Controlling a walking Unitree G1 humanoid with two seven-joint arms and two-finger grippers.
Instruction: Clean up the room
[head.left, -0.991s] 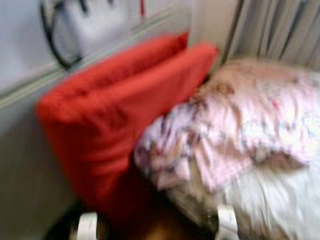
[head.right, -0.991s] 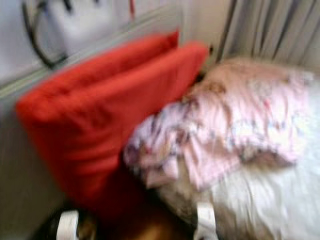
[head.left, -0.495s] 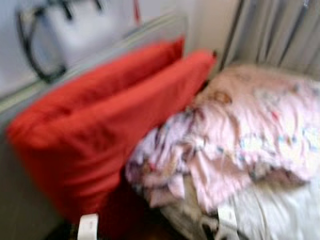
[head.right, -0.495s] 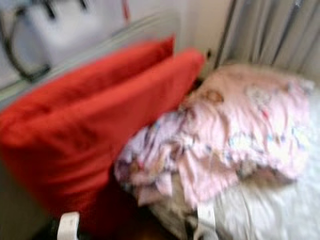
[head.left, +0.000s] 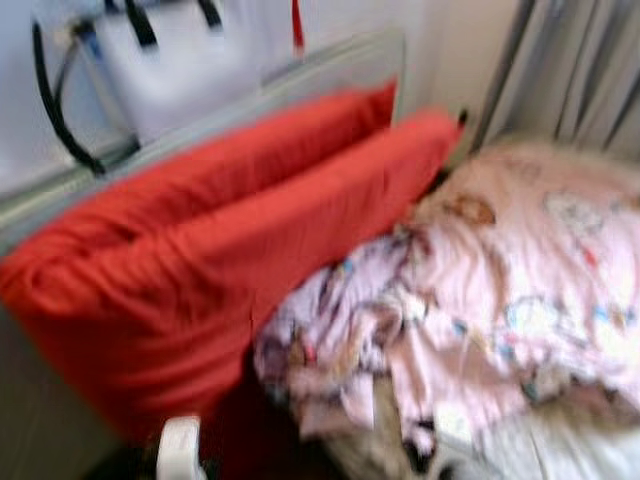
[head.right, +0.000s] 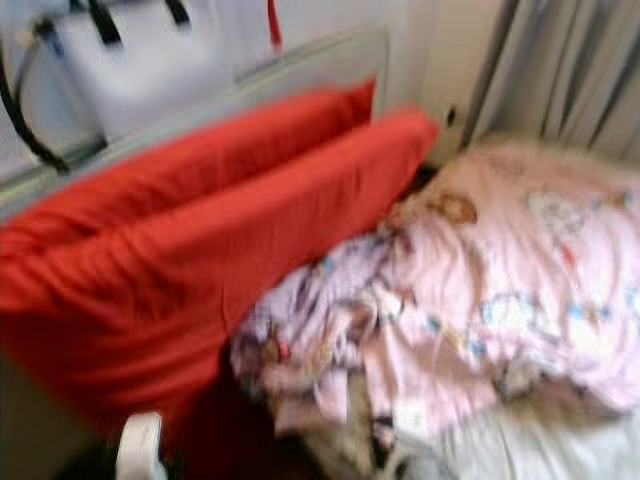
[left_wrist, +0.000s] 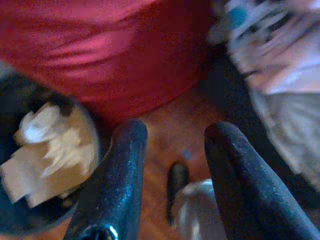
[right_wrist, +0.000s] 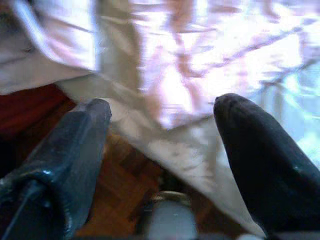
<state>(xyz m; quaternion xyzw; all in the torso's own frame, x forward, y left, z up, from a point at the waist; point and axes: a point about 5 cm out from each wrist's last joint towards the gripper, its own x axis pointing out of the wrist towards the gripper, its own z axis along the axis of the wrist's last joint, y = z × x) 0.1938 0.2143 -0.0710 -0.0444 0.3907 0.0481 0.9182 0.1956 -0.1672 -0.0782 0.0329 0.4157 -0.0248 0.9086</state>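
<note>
left tool (left_wrist: 170, 145): wide, holding nothing, above wood floor (left_wrist: 170, 125) | red pillows (head.left: 220, 270) just ahead, bin with crumpled paper (left_wrist: 50, 150) beside | right tool (right_wrist: 160, 130): wide, nothing held, pink quilt (right_wrist: 200, 60) ahead

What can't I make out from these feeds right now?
- Pink quilt: print unreadable, motion blur in both eye views.
- Black cables above the red cushions: cut off by the top edge.
- Dark bin with crumpled paper: rim cut off by the left wrist view's edge.
- Small dark object on the floor: too blurred.
</note>
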